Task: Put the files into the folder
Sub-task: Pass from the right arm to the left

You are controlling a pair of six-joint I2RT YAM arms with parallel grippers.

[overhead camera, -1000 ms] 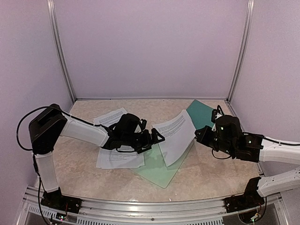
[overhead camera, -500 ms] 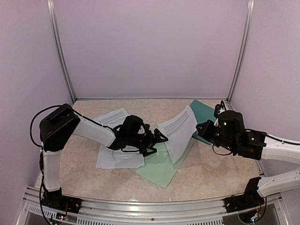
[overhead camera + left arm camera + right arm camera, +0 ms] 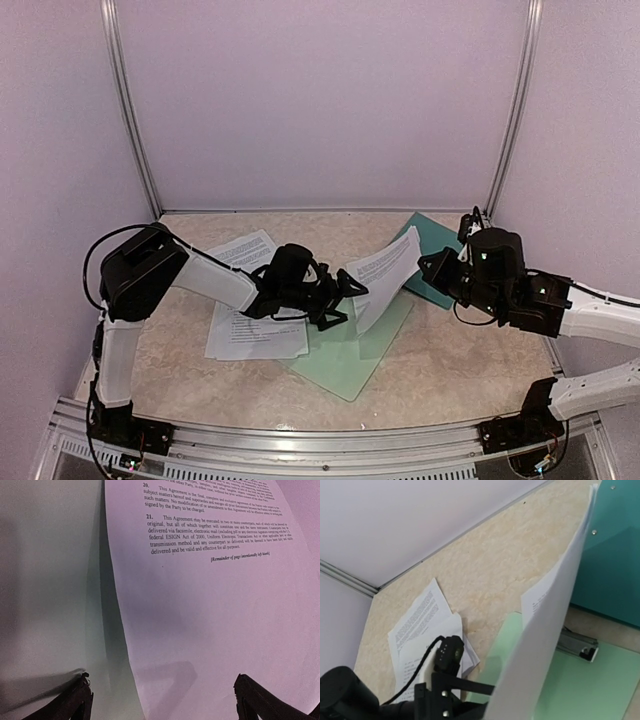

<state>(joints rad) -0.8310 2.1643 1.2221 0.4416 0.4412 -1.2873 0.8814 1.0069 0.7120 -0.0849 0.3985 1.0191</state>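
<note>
One white printed sheet [image 3: 382, 278] is lifted off the table and stands steeply tilted. My right gripper [image 3: 429, 268] grips its right edge. In the right wrist view the sheet [image 3: 555, 630] shows almost edge-on and hides my fingers. My left gripper [image 3: 349, 298] is open at the sheet's lower left edge. In the left wrist view its fingertips [image 3: 82, 685] stand wide apart, with the sheet's left edge between them. The dark teal folder [image 3: 432, 245] lies at the back right behind the sheet, and shows in the right wrist view [image 3: 615, 555]. More sheets [image 3: 255, 335] lie on the left.
A pale mint-green clipboard [image 3: 350, 355] lies flat under the lifted sheet, its silver clip [image 3: 577, 642] toward the folder. One sheet [image 3: 240, 250] lies at the back left. Metal frame posts [image 3: 130, 110] and white walls close in the table.
My left gripper has reached further right, up to the sheet. My right gripper has risen, tilting the sheet steeper.
</note>
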